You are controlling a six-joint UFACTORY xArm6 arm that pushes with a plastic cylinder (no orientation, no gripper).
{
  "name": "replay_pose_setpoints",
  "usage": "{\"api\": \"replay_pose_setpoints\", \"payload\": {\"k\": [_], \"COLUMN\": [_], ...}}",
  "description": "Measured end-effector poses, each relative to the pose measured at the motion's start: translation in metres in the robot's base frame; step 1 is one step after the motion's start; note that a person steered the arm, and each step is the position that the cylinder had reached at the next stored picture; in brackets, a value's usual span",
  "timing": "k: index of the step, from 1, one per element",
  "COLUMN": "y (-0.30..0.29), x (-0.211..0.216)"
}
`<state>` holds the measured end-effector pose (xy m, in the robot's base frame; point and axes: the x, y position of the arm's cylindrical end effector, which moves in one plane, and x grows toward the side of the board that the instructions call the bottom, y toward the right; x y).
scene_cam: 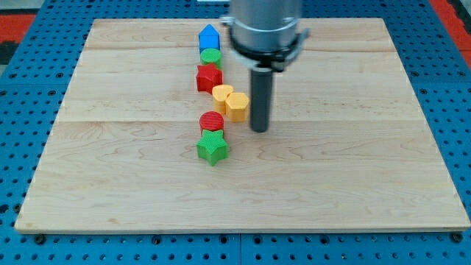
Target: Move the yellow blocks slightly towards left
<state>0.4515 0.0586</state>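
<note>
**My tip just to the right of the yellow pair**

I have no jaws to open or close; I end in a plain dark rod, and my tip (pixel 258 130) rests on the wooden board (pixel 353 177) just to the view's right of the two yellow blocks. The nearer one, a yellow block with flat sides (pixel 237 105), looks to be touching the rod's side or standing right against it; I cannot tell which. Pressed against it on the view's left and a little higher up is the second yellow block (pixel 222 95), more rounded on top, its exact shape hard to make out.

The other blocks run in a loose line from the view's top to the bottom, all on the left side of my rod. At the top sits a blue block with a pointed roof shape (pixel 210 37), and just below it a green round block (pixel 211 57), the two touching. Under that lies a red star block (pixel 209 76), whose lower right edge is close against the rounded yellow block. Below the yellow pair there is a red round block (pixel 212 121), and touching it from beneath, a green star block (pixel 213 148).

So the red star stands just up and left of the yellow pair, and the red round block just down and left. Straight to the view's left of the pair the wood is bare. The board lies on a blue perforated table (pixel 22 88).
</note>
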Motion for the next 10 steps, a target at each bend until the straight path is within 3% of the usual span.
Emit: {"api": "replay_pose_setpoints", "payload": {"k": [1, 3, 6, 7, 8, 9, 10], "y": [-0.006, -0.071, -0.11, -0.062, -0.061, -0.102, -0.1], "x": [-0.008, -0.022, 0.006, 0.002, -0.034, -0.043, -0.023]}}
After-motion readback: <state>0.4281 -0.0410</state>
